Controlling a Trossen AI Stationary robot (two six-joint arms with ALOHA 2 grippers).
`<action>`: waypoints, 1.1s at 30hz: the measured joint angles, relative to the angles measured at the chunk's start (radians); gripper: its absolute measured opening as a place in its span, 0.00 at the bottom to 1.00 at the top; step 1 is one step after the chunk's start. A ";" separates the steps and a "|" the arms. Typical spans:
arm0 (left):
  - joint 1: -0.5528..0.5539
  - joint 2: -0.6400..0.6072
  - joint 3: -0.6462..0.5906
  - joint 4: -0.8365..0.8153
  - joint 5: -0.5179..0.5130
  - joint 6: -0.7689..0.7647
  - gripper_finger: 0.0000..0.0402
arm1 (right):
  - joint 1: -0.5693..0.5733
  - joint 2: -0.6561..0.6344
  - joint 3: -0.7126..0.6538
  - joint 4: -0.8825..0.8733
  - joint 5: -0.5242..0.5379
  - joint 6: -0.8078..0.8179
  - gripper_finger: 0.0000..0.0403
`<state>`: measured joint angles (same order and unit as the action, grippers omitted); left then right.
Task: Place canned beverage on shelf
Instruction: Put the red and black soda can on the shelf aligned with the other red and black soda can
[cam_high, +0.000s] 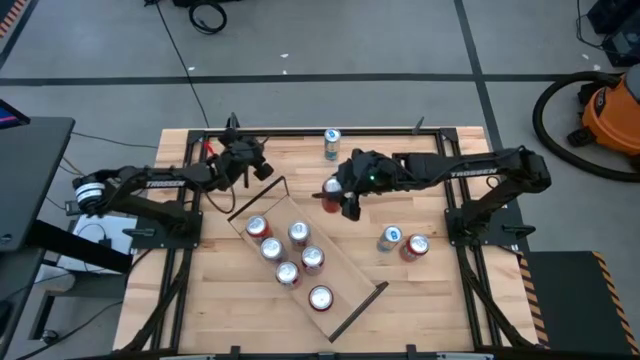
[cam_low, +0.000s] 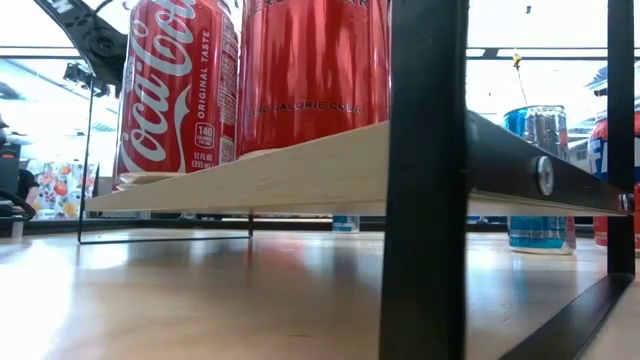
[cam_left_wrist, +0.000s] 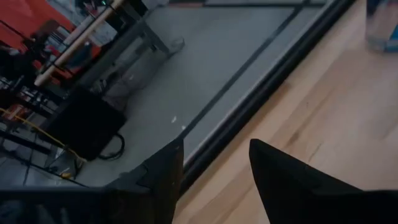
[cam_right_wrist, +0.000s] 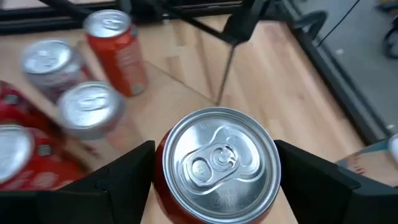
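The shelf (cam_high: 355, 285), a pale plank with black end rods, lies slantwise across the table's middle. Several upright cans (cam_high: 290, 250) stand on it; the low view shows two red ones (cam_low: 250, 80) on the plank (cam_low: 300, 170). My right gripper (cam_high: 335, 192) is just beyond the shelf's far long side, shut on a red can with a silver top (cam_right_wrist: 217, 162). My left gripper (cam_high: 265, 170) hovers at the far left, off the shelf's far-left end. In its wrist view its gripper (cam_left_wrist: 214, 149) has a narrow gap between the fingers, and nothing is in it. My right gripper pinches the red can between its two fingers, one on each side of the can's wall just below the top rim (cam_right_wrist: 163, 163). The fingers (cam_right_wrist: 134, 171) come slanting down from the table's right side. The can stands upright in the hold; its bottom is hidden.
A blue can (cam_high: 331, 143) stands at the table's far edge. Another blue can (cam_high: 390, 238) and a red one (cam_high: 415, 247) stand on the table to the shelf's right. Bare tabletop (cam_high: 225, 300) lies near left of the shelf.
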<state>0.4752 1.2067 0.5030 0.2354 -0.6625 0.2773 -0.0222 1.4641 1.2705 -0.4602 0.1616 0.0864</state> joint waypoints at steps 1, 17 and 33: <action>-0.003 -0.025 0.000 -0.005 -0.003 0.000 0.48 | 0.011 -0.002 0.000 -0.005 -0.003 0.021 0.78; -0.070 -0.464 0.000 -0.232 0.054 -0.161 0.48 | 0.282 -0.005 0.000 -0.132 -0.009 0.201 0.78; -0.397 -0.681 -0.001 -0.149 0.395 -0.371 0.48 | 0.555 -0.003 -0.124 0.041 0.197 0.366 0.78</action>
<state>0.0779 0.5260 0.5022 0.0862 -0.2680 -0.0941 0.5324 1.4612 1.1461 -0.4193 0.3587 0.4526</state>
